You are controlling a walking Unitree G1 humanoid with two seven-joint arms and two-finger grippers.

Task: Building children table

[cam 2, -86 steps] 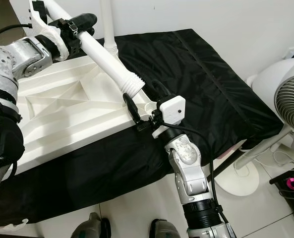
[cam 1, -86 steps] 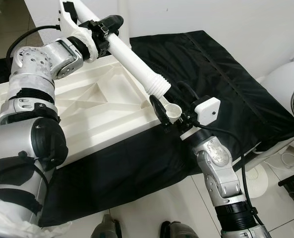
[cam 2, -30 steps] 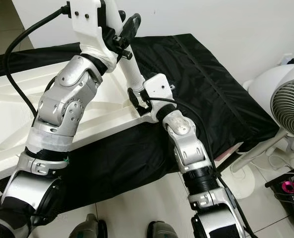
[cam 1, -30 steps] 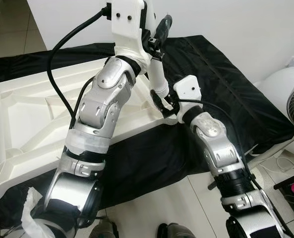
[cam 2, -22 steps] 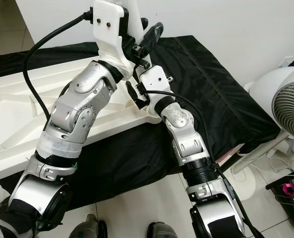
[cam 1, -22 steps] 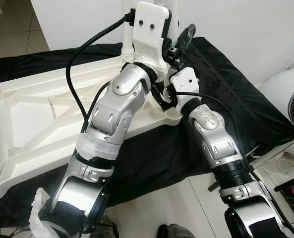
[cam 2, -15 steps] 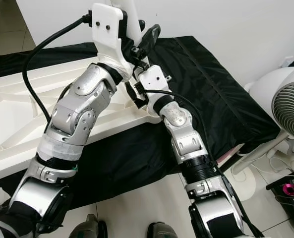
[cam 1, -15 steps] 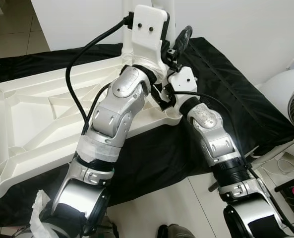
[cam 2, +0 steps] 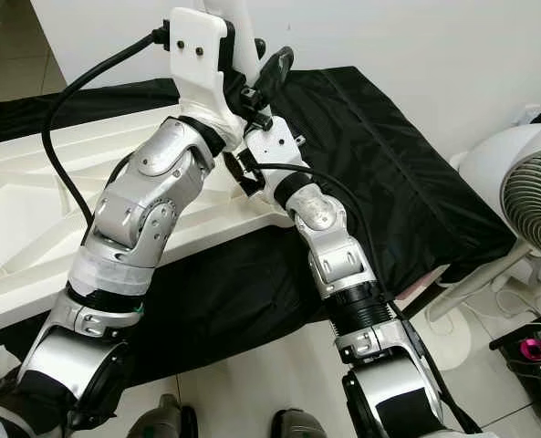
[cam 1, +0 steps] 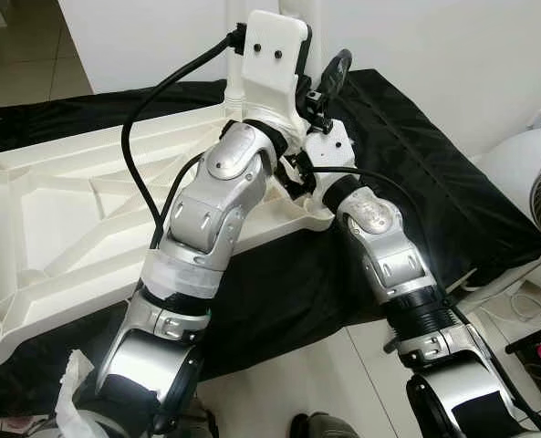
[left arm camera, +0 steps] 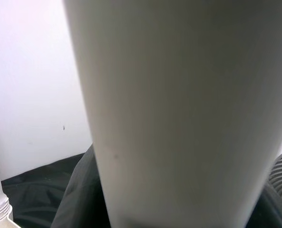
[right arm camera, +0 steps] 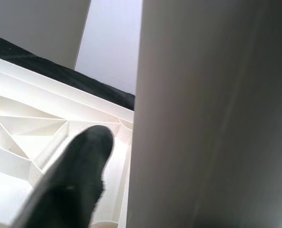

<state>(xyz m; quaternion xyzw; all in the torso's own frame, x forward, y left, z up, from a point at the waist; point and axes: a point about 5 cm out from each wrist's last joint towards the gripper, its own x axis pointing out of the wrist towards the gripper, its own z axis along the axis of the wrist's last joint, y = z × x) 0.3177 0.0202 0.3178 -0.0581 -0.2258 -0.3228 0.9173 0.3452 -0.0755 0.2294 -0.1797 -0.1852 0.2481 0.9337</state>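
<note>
White table leg [cam 2: 243, 27] upright at tabletop [cam 1: 60, 210] right corner; left gripper [cam 1: 329, 78] clamped on leg; right gripper [cam 2: 238, 173] low beside leg, finger state indeterminate.

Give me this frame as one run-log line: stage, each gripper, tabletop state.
stage: leg fitting | left gripper: holds white table leg upright at corner | right gripper: at leg base | tabletop: upside down on black sheet

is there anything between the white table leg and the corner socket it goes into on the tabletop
Nothing visible does. The left gripper holds the table leg upright over the tabletop corner; the right gripper is beside it, though the arms hide the socket itself.
</note>
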